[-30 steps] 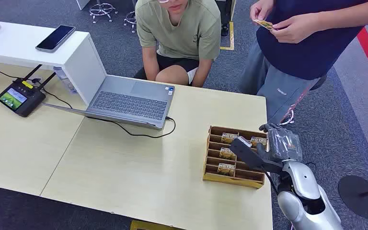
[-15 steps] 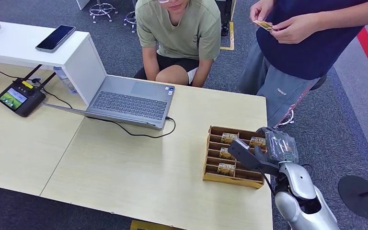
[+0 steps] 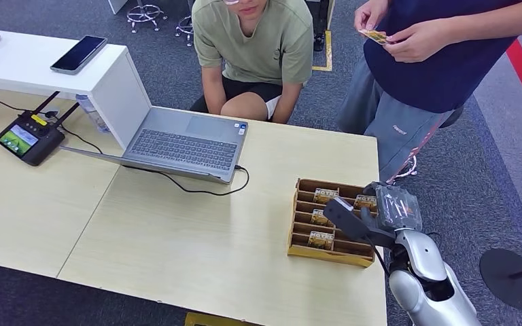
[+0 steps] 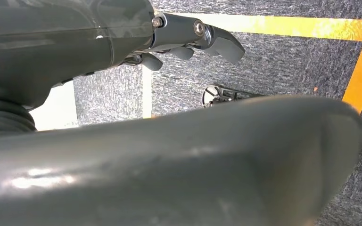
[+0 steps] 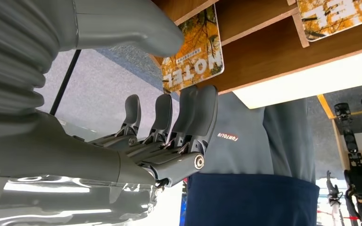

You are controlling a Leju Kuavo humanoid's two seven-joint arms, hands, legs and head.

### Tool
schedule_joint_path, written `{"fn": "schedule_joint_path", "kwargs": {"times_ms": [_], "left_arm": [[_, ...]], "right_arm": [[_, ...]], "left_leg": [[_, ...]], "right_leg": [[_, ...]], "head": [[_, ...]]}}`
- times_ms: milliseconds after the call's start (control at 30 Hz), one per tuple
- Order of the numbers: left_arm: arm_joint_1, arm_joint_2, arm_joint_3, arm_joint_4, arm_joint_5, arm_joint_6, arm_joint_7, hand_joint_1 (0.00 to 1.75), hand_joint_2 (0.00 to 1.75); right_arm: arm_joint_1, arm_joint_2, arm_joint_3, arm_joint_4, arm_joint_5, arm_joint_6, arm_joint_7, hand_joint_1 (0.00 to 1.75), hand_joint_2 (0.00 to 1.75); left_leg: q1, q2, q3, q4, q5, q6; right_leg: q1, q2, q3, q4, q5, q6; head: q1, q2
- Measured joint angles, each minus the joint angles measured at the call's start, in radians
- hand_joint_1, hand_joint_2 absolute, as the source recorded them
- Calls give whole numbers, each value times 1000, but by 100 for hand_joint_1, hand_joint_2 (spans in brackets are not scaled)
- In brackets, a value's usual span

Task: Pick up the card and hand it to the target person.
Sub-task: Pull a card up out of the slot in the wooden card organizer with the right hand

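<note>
A wooden card rack [image 3: 326, 255] stands near the table's right edge, with several yellow "HOTEL" cards [image 3: 325, 195] upright in its slots. My right hand [image 3: 380, 212] hovers over the rack's right end, fingers straight and thumb apart, holding nothing. In the right wrist view this hand [image 5: 122, 155] has its fingers [image 5: 195, 110] just short of one HOTEL card [image 5: 193, 52], which stands in its slot between them and the thumb. My left hand [image 4: 169, 155] hangs over the carpet with nothing in it. A standing person in a navy shirt [image 3: 435, 61] holds a card [image 3: 374, 34] in both hands.
A seated person in a green shirt [image 3: 255, 47] is at the table's far side. An open laptop [image 3: 183, 142] and its cable lie mid-table, with a small screen device [image 3: 26, 139] at the left. A white shelf [image 3: 47, 75] carries a phone [image 3: 78, 53].
My right hand has sunk slightly and drawn a little closer over the rack's right end. Everything else is as it was.
</note>
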Motion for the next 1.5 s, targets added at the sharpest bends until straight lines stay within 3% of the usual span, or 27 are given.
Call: {"fn": "schedule_joint_path", "kwargs": {"times_ms": [300,667,1267,1500], "left_arm": [[0,2,-1,0,-2,0,0,0,0],[0,3,0,0,-2,-2,1,0,0],[0,1,2,0,0,0,3,0,0],[0,-1,3,0,1,0,3,0,0]], "right_arm": [[-3,-2,1,-1,-5,0,0,106,175],[2,2,1,30,-17,-4,-4,80,175],[1,1,1,28,-18,-4,-4,93,175],[-3,1,0,26,-17,-3,-4,142,175]], "left_leg": [[0,0,0,0,0,0],[0,0,1,0,0,0],[0,0,0,0,0,0],[0,0,0,-1,1,0]], "right_leg": [[0,0,0,0,0,0],[0,0,1,-1,0,0],[0,0,0,0,0,0],[0,0,0,-1,1,-1]], "head": [[0,0],[0,0],[0,0],[0,0]]}}
